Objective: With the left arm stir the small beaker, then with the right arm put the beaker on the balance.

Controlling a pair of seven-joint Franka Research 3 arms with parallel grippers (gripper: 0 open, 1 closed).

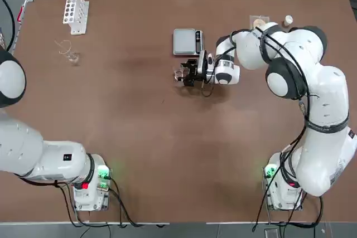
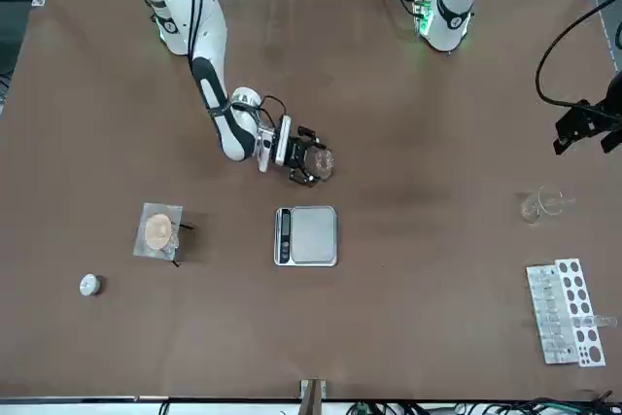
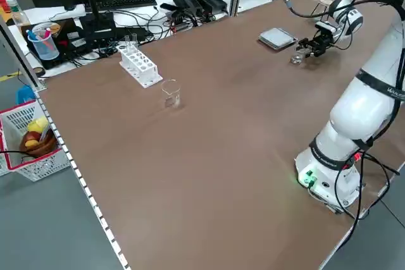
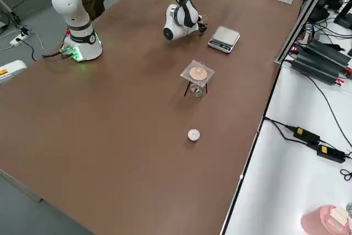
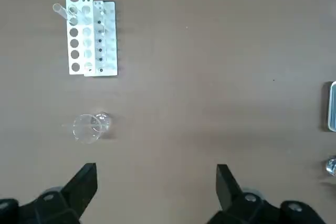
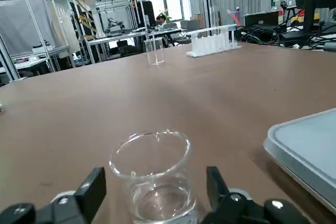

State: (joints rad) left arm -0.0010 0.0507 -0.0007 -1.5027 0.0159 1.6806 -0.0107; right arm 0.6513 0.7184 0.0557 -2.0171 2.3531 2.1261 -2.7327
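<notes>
The small beaker (image 6: 155, 182), a tiny clear glass cylinder, stands on the brown table just in front of the balance (image 1: 185, 42). My right gripper (image 1: 183, 74) lies low over the table with its fingers open on either side of the beaker (image 1: 178, 74), small gaps showing on both sides. In the front view the beaker (image 2: 324, 159) sits at the tip of the right gripper (image 2: 313, 162), just beyond the balance (image 2: 313, 233). My left gripper (image 5: 156, 182) hangs open and empty high above the table's left side, far from the beaker.
A white test tube rack (image 1: 75, 10) stands at the far left, with a larger spouted glass vessel (image 1: 71, 55) near it. A clear stand with a tan disc (image 1: 259, 22) and a small white round object (image 1: 288, 19) sit at the far right.
</notes>
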